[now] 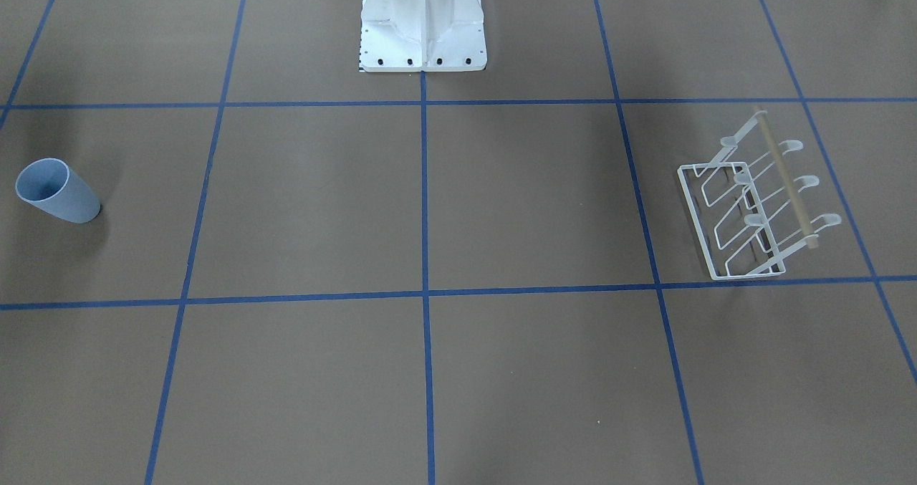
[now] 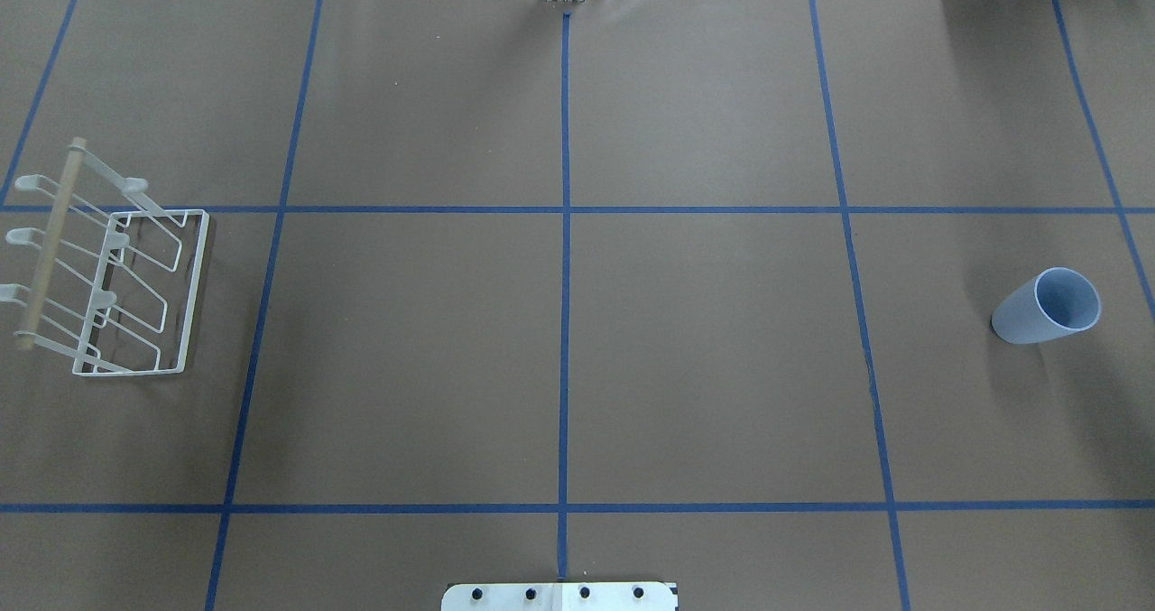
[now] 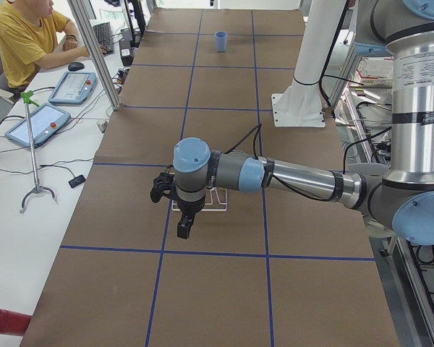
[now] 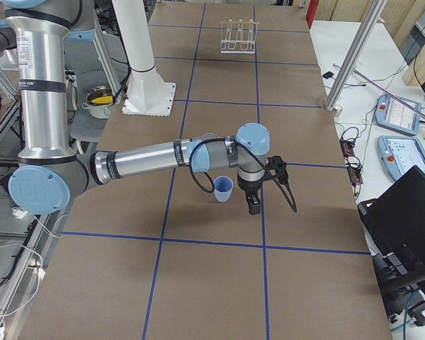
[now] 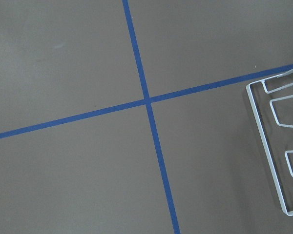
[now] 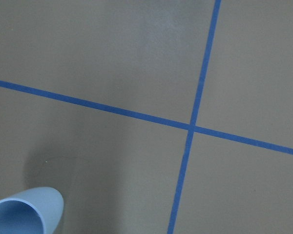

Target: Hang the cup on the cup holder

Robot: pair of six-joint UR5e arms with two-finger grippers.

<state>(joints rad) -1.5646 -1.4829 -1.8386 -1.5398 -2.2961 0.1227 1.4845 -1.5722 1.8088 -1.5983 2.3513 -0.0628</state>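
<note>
The pale blue cup (image 2: 1047, 309) stands upright, rim up, on the right side of the table; it also shows in the front-facing view (image 1: 57, 191). The white wire cup holder (image 2: 49, 245) with its wooden bar stands at the far left (image 1: 789, 184). My left gripper (image 3: 184, 228) hangs over the table beside the cup holder (image 3: 218, 201); its wrist view shows the rack's frame (image 5: 264, 146). My right gripper (image 4: 253, 205) hangs just beside the cup (image 4: 223, 189), whose rim shows in the right wrist view (image 6: 24, 214). I cannot tell whether either gripper is open or shut.
The white robot pedestal (image 1: 423, 19) stands at the table's robot side. Blue tape lines (image 2: 565, 232) divide the brown table into squares. An operator (image 3: 29, 36) sits at a side bench with tablets (image 3: 40, 121). A laptop (image 4: 411, 212) lies off the other end.
</note>
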